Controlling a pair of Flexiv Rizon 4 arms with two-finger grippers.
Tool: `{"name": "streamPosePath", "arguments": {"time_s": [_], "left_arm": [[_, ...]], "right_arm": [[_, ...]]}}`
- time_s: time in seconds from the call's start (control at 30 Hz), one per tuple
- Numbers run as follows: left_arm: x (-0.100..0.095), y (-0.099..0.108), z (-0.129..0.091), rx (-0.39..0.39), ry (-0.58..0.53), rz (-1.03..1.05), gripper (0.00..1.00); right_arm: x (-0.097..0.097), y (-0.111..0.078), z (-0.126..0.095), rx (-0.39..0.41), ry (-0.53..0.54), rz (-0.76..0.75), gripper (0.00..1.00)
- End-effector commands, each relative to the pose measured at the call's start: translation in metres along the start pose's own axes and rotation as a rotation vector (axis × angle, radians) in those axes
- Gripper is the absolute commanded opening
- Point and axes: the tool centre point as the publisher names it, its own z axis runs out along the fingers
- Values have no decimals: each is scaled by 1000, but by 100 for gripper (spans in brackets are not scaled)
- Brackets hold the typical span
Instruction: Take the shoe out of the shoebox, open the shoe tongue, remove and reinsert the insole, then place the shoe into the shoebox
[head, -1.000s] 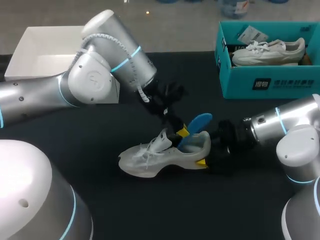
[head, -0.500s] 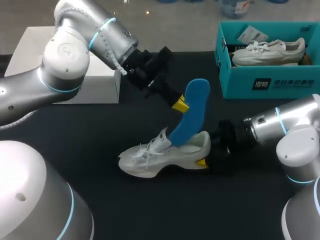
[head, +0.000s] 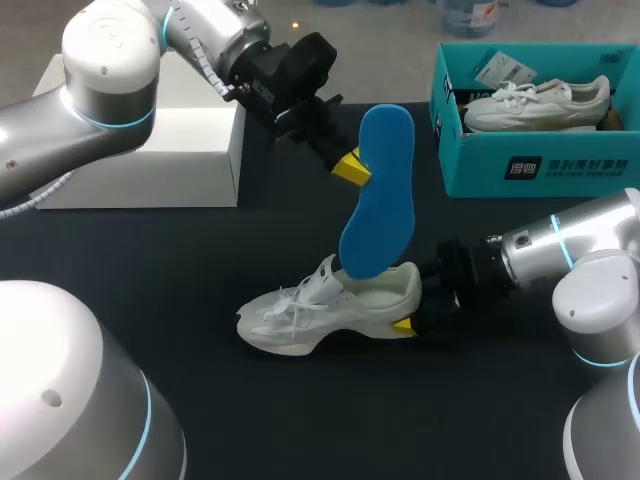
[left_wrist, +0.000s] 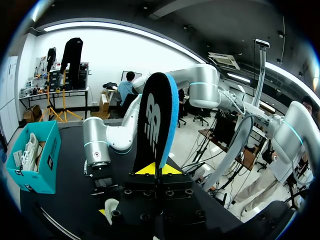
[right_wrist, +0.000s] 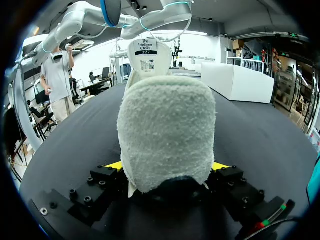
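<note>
- Lower middle of the frame: white mesh sneaker (head: 330, 310) upright on the black table (head: 200, 400), toe pointing left, out of both boxes.
- Right gripper (head: 405, 310) comes in from the right, jaws clamped on the sneaker's heel. Right wrist view shows a yellow tip at each side of the heel (right_wrist: 167, 167). From the head view the far finger is hidden behind the shoe.
- Blue foam insole (head: 378, 190) stands tilted above the sneaker's opening. Cannot tell whether its lower end touches the shoe.
- Left gripper (head: 350, 167) pinches the insole's edge, jaws closed on it.
- Upper left: white open shoebox (head: 140, 150), its inside largely covered by the left arm.
- Upper right: teal cardboard shoebox (head: 520, 160) holding a pale low sneaker (head: 540, 105). Its right end is cut off by the frame.
</note>
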Motion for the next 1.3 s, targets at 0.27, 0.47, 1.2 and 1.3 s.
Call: {"name": "streamPosePath", "arguments": {"time_s": [0.27,0.47,1.2,1.3], "left_arm": [[-2,0,0,-2,4,0,0],[-2,0,0,-2,4,0,0],[100,-61,-21,133,-210,-282,0],[110,-75,-18,140,-217,-294,0]], "right_arm": [[0,-4,4,4,-1,1,0],[0,-4,4,4,-1,1,0],[0,-4,4,4,-1,1,0],[0,-4,4,4,-1,1,0]]}}
